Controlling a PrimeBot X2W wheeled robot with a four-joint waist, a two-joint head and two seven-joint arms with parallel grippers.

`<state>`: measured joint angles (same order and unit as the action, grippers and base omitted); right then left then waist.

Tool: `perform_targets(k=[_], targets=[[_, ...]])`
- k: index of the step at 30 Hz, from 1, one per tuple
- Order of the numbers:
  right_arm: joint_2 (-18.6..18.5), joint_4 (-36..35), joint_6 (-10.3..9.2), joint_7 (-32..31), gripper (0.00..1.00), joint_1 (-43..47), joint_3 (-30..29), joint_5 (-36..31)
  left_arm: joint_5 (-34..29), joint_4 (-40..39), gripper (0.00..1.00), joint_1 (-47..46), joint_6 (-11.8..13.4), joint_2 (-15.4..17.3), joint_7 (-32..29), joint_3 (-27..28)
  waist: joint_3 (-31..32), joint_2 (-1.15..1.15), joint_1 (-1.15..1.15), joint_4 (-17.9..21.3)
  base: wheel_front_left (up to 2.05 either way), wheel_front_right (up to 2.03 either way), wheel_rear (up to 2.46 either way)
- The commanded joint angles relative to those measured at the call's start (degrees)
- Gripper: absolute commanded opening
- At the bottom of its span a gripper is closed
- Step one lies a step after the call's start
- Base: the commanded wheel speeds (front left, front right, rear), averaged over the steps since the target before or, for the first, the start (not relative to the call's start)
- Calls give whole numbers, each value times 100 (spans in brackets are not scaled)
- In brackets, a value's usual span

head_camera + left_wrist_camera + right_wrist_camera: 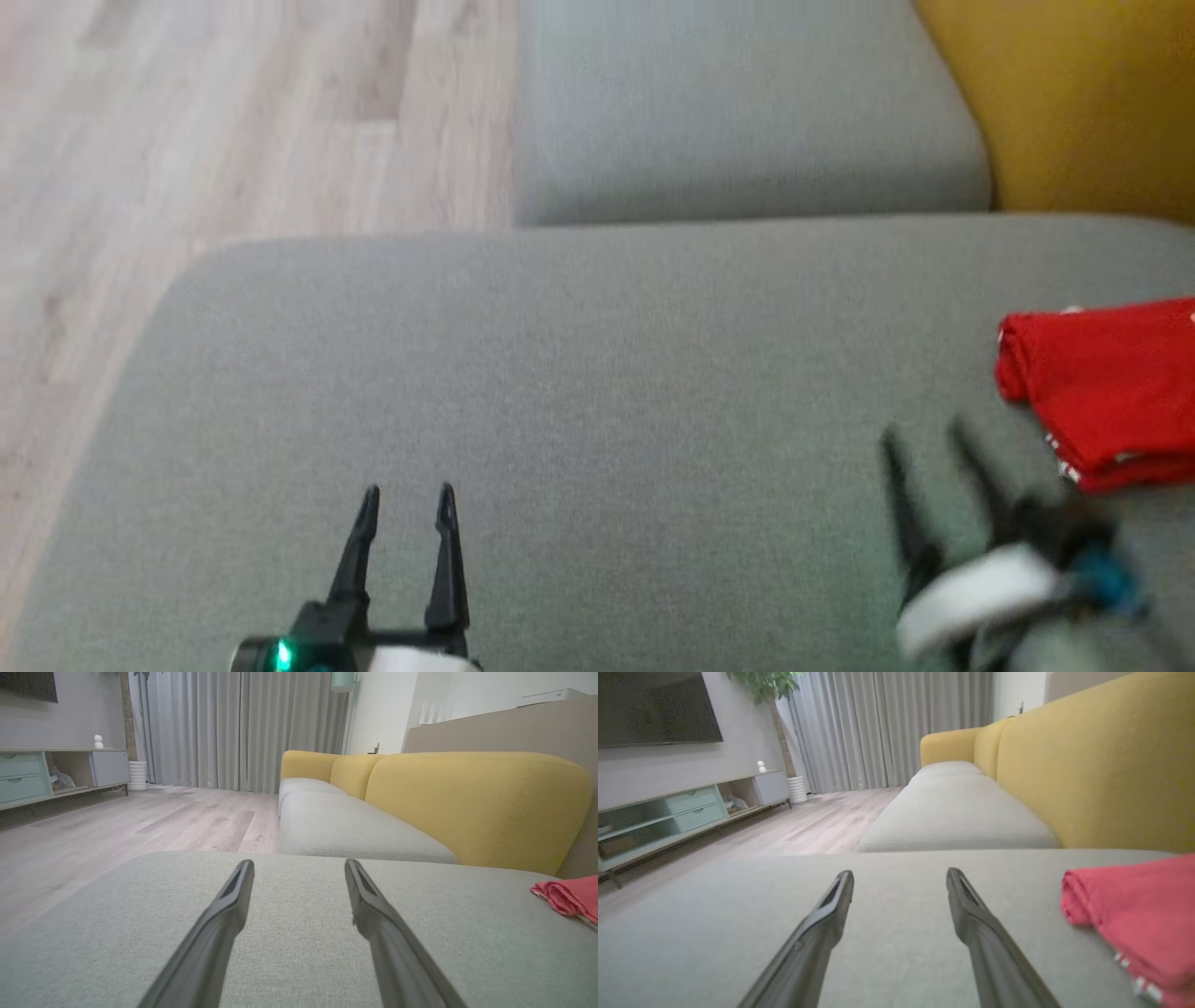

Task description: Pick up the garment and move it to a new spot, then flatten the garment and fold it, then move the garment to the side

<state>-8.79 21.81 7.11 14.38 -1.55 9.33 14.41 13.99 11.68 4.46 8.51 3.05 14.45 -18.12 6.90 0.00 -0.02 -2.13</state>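
Your garment (pixel 1106 387) lies folded on the cushion (pixel 560 373), far to the right. Your right hand (pixel 922 431) sits just beside it, fingers apart, holding nothing. Your left hand (pixel 409 489) hovers well apart, fingers spread, empty.

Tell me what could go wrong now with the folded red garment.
1. The open right gripper is blurred close beside the red garment; a finger could catch and undo the fold.
2. The red garment runs past the head view's right edge, so its footing on the grey cushion is unclear.
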Motion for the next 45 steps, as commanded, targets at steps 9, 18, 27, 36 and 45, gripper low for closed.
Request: perform_targets(k=[9, 18, 27, 36, 45], targets=[[484, -646, 37, 62, 100, 734, -335, -673, -244, -190, 100, 119, -22, -17, 55, 328, 326, 0, 2, -29, 0, 0, 0], [565, -683, 37, 62, 100, 836, -371, -864, -340, -134, 100, 150, -21, -17, 55, 366, 312, 0, 2, -36, 0, 0, 0], [614, -196, -1, -68, 0, 1080, -536, -634, -239, 283, 0, 470, -55, 4, -56, 171, 280, 0, 3, -22, 0, 0, 0], [612, -247, 2, -216, 0, 973, -611, -13, 398, 288, 0, 353, -168, 39, -178, 301, 207, 0, 3, -4, 0, 0, 0], [610, -297, 5, -379, 0, 849, -694, 678, 1093, 304, 0, 220, -300, 67, -313, 446, 126, 0, 3, 15, 0, 0, 0]])
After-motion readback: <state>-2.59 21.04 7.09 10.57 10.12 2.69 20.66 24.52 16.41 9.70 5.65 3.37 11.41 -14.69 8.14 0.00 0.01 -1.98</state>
